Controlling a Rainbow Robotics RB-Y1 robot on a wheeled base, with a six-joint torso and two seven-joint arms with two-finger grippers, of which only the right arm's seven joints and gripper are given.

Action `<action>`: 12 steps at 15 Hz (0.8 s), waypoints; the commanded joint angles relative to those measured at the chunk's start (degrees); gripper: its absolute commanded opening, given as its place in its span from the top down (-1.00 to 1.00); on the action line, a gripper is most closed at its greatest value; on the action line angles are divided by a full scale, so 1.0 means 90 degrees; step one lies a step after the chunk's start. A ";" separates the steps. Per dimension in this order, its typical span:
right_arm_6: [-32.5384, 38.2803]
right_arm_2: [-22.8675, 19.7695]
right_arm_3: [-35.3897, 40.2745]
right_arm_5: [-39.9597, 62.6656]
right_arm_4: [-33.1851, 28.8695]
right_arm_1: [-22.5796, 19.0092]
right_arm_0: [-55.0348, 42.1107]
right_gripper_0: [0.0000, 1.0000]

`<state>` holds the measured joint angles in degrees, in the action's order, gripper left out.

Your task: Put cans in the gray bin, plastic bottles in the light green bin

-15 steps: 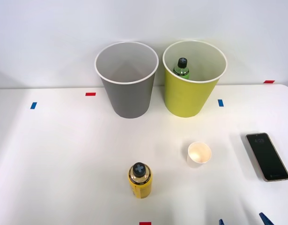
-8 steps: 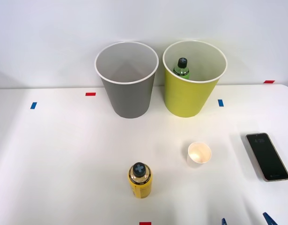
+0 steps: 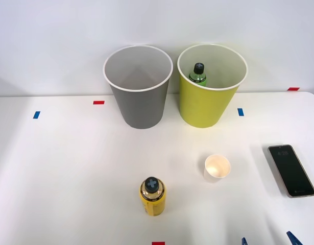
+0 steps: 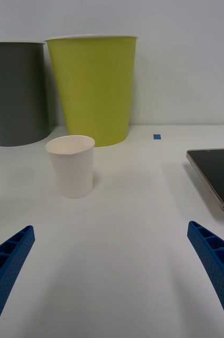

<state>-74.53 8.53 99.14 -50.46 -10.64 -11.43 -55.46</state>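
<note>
The gray bin [image 3: 139, 99] [image 4: 14, 95] and the light green bin [image 3: 205, 104] [image 4: 96, 90] stand side by side at the table's back. A green plastic bottle [image 3: 198, 75] with a black cap stands inside the light green bin. A yellow plastic bottle [image 3: 152, 198] with a blue cross on its black cap stands upright near the front edge. The cans are out of view. My right gripper [image 3: 268, 240] [image 4: 112, 274] is open low over the front right of the table, holding nothing, well to the right of the yellow bottle.
A small white paper cup [image 3: 216, 168] [image 4: 72, 166] stands just ahead of the gripper, slightly to its left. A phone [image 3: 291, 170] [image 4: 217, 174] lies flat on the right. Red and blue tape marks dot the white table.
The blue fingertips at the front view's bottom edge have shifted slightly right. Bottles, bins, cup and phone have not moved.
</note>
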 commanded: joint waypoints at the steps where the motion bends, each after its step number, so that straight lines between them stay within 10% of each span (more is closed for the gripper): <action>1: 0.0000 0.0000 0.0000 0.0001 0.0000 0.0000 0.0000 -1.00; 12: 0.0000 0.0000 0.0000 0.0001 0.0000 0.0000 0.0000 -1.00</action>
<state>-74.53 8.53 99.14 -50.46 -10.64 -11.43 -55.46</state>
